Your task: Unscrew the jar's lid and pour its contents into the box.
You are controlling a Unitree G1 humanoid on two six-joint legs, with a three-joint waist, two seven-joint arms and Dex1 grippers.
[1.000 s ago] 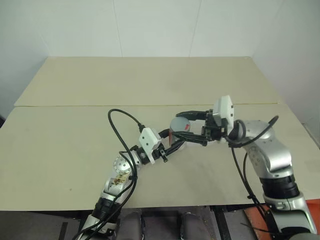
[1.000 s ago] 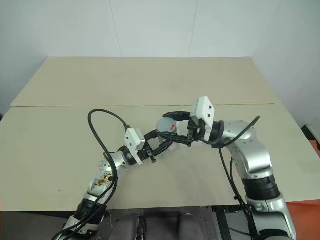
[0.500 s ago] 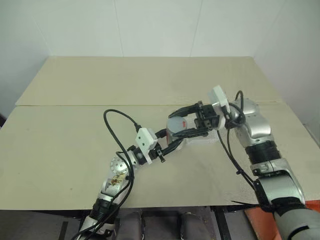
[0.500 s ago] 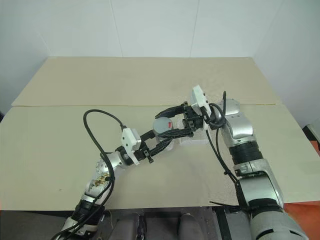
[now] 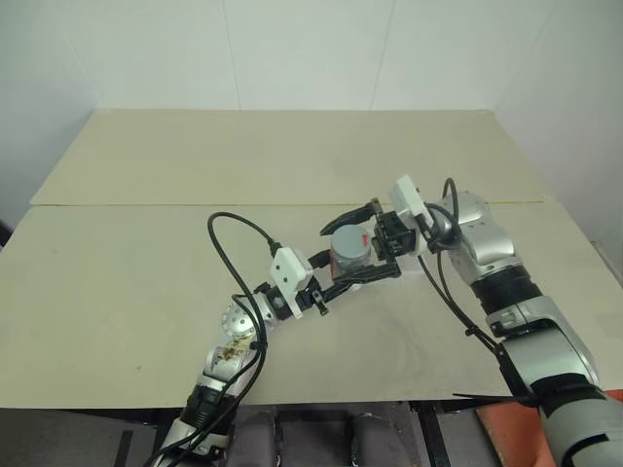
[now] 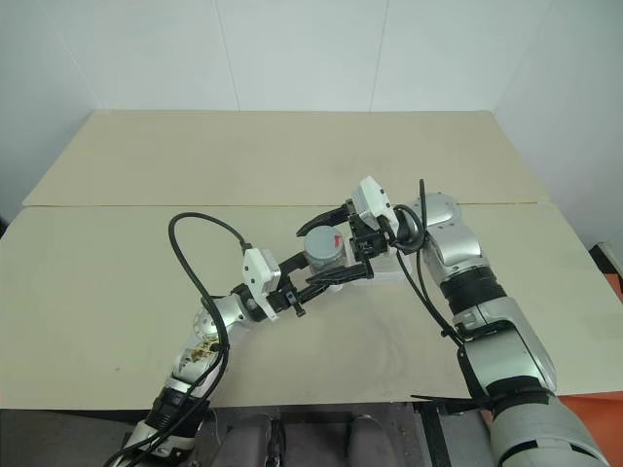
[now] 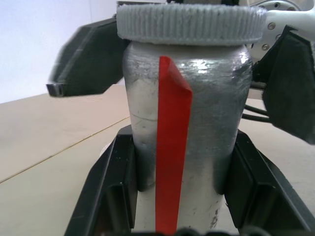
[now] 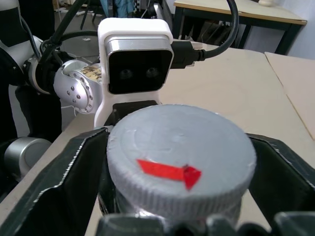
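Observation:
The silvery-grey jar with a red strip down its side stands upright above the table, and my left gripper is shut on its lower body. Its ribbed grey lid, marked with red on top, sits on the jar. My right gripper reaches in from the right, open, with one black finger on each side of the lid and a small gap to it. Part of the clear box shows on the table just to the right of the jar, under the right gripper. The contents are hidden inside the jar.
The pale wooden table is made of two boards with a seam across the middle. A black cable loops up from my left arm. The front edge runs close below the arms.
My right wrist has turned and its fingers have spread away from the lid they were closed on. My left gripper has kept the jar in place.

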